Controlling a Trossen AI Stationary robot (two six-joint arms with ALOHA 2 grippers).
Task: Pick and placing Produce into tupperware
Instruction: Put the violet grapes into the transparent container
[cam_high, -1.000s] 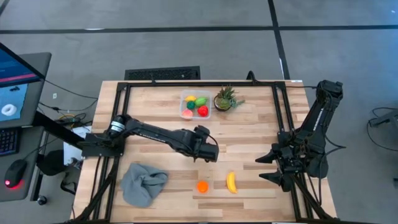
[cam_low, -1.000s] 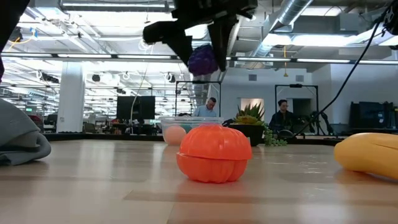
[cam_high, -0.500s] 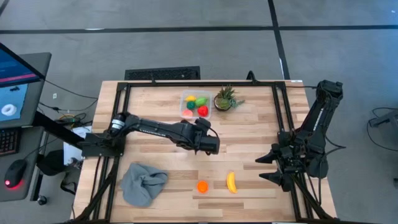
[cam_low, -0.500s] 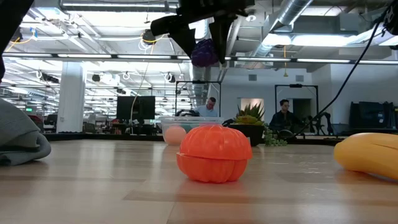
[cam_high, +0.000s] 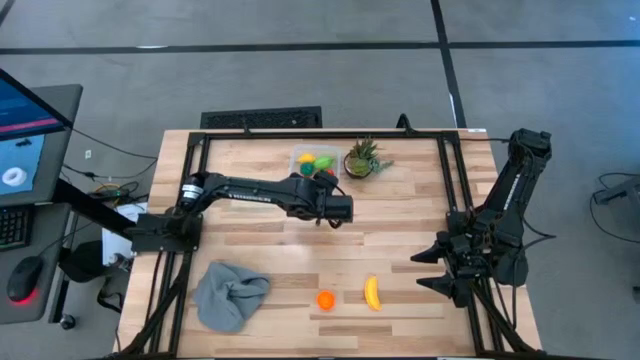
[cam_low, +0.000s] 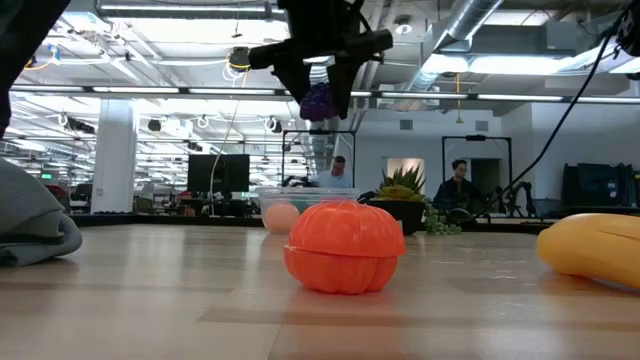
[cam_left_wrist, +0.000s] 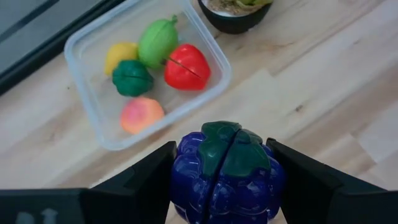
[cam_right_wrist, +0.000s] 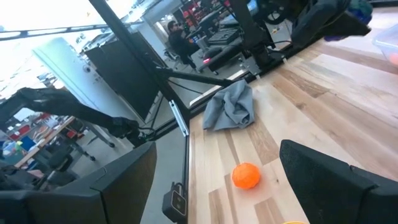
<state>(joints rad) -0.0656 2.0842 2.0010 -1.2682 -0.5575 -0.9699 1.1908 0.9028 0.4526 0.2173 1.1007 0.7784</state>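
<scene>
Tupperware (cam_left_wrist: 93, 102) rim lies just beyond left gripper (cam_left_wrist: 224, 180) pinching purple grapes (cam_left_wrist: 227, 171)

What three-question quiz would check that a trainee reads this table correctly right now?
1. True or false: the left gripper is shut on the purple grape toy.
2. How many produce pieces already lie in the tupperware? A) three B) five C) seven
3. Fill in: on the table's near side, the orange pumpkin toy lies between the grey cloth and the ____.

Key
1. True; it is held above the wood beside the container.
2. B
3. Banana. The right gripper, open, waits at the table's right edge.
</scene>
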